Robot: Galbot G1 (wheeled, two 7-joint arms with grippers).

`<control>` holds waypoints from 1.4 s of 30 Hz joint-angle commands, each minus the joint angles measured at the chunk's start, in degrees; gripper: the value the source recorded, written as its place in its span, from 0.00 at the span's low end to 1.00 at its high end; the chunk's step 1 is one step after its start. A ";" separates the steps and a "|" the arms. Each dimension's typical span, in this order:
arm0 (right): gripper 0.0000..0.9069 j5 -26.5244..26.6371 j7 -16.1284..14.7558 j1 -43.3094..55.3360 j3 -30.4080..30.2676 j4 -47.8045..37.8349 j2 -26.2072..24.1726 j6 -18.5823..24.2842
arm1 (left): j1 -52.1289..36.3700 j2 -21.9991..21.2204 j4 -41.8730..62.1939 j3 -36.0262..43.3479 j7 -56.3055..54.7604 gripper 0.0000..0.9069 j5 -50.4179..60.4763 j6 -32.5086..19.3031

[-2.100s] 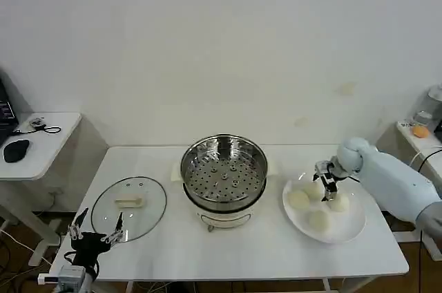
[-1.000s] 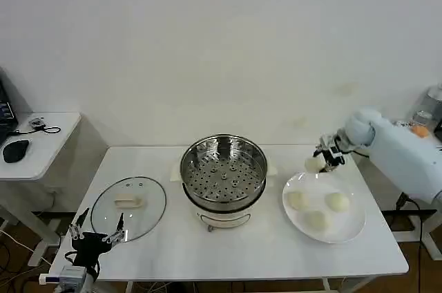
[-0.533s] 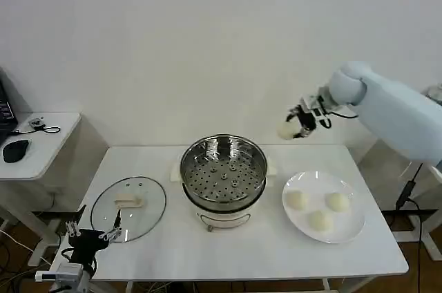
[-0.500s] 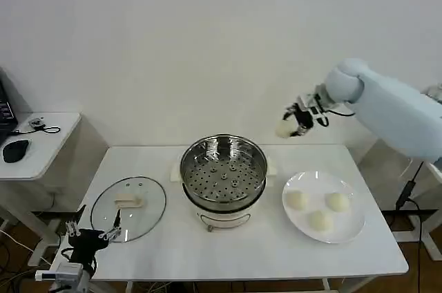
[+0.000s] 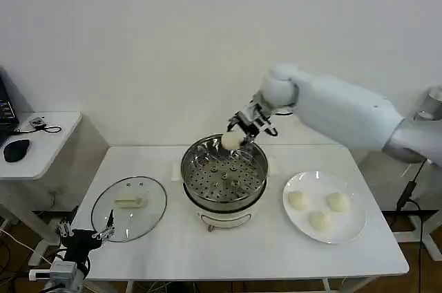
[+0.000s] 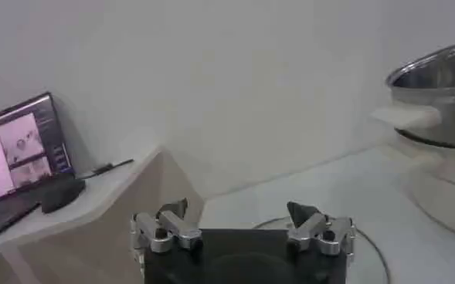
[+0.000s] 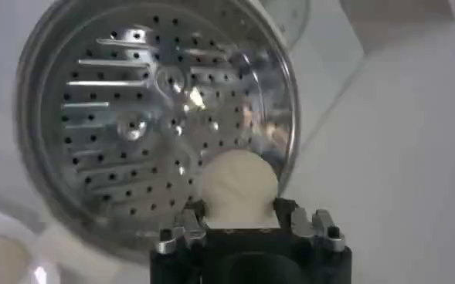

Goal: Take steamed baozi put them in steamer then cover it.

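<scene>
Perforations of the shiny steel steamer (image 7: 157, 116) showed behind the round cream baozi (image 7: 239, 185) clamped in the right gripper (image 7: 241, 220), newly arrived from the white plate (image 5: 349, 227); left gripper (image 6: 242, 225) spread.

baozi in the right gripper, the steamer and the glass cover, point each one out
baozi (image 7: 239, 184), right wrist view, rounded top.
right gripper (image 5: 247, 127), head view, between its fingertips.
steamer (image 5: 224, 177), head view, perforated tray.
glass cover (image 5: 128, 202), head view, cream handle.

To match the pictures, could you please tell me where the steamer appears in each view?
Head view: steamer at table centre, under the right gripper.
Left wrist view: at the right edge.
Right wrist view: its perforated tray beyond the held baozi.
Shared landmark: the steamer's shiny rim.
</scene>
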 commanded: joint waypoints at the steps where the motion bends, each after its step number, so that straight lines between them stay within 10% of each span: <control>1: 0.70 -11.24 2.80 -2.47 -1.65 -6.62 5.60 13.02 | 0.06 -0.05 0.25 -0.59 -0.03 1.00 -0.08 -0.13; 28: 0.71 -28.33 10.33 -9.84 4.31 -19.16 10.27 23.17 | 0.14 0.05 0.26 -0.42 -0.02 1.00 -0.21 -0.13; 32: 1.00 -28.90 11.31 -10.16 4.39 -19.49 10.52 23.97 | -0.04 0.05 0.13 -0.31 -0.03 1.00 -0.20 -0.04; 42: 1.00 -24.21 11.18 -6.71 4.77 -14.34 8.26 23.37 | -0.08 -0.56 0.11 0.55 -0.06 1.00 0.19 0.16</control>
